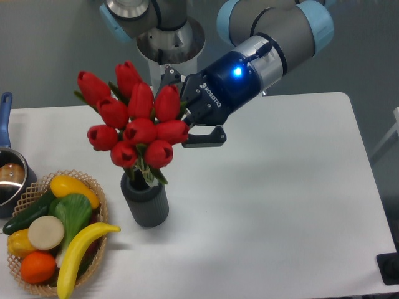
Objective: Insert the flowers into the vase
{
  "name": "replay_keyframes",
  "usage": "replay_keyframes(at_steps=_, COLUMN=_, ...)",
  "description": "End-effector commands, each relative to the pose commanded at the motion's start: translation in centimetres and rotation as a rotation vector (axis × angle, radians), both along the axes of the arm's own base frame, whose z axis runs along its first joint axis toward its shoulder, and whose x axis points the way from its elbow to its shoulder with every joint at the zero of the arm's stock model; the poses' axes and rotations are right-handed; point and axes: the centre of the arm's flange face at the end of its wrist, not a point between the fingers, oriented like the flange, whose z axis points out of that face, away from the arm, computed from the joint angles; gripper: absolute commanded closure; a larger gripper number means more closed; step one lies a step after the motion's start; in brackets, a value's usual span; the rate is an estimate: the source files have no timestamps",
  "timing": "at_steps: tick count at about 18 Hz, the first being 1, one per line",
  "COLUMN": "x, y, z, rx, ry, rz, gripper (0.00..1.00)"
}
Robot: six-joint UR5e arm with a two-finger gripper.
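Gripper (187, 118) beside the flowers (133, 122), grip unclear, stems showing below the buds; bunch over the vase (145, 202), lowest leaves reaching its mouth. Vase upright on the white table (280, 205), just right of a fruit basket (93, 187); pot (9, 177) far left

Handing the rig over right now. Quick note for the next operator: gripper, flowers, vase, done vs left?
Gripper: beside the bunch; bud heads hide the fingertips, so grip state is unclear.
Flowers: red tulip bunch raised above the vase, stems pointing down into its mouth; depth unclear.
Vase: upright on the white table, next to the fruit basket.
Done: bunch raised; grip not confirmed.
Left: probably lower fully, release, withdraw.
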Motion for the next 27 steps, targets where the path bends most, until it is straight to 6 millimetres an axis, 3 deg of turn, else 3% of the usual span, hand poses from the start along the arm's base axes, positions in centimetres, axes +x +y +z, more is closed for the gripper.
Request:
replay_keyframes(at_steps=11, x=2.0, y=1.4, z=0.3, rx=0.020, ry=-0.012, rz=-0.050, gripper=1.00)
replay_keyframes(at_steps=16, x=3.7, y=1.5, z=1.6, rx=0.032, ry=0.008, rz=-0.067, gripper=1.00)
replay_keyframes(at_steps=23, x=6.2, y=2.5, z=2.1, rx=0.034, ry=0.011, rz=-0.107, gripper=1.00)
replay_keyframes(at_steps=27, x=9.3, y=2.0, z=2.2, rx=0.033, ry=0.010, rz=-0.131, gripper=1.00)
